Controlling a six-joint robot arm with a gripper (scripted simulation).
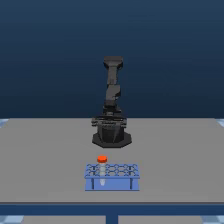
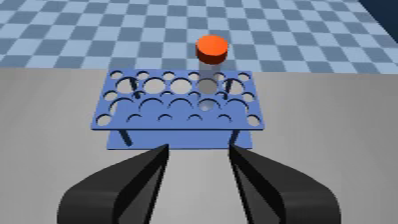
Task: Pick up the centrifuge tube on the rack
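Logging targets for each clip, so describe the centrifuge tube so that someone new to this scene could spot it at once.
On the grey table, in front of the black arm's base, stands a low blue rack with a grid of round holes. The centrifuge tube stands upright in a hole toward the exterior view's left. It is the only tube there, pale and slender, and its orange-red cap rises above the rack.

No readable text, label, brand, number or sign anywhere in either view.
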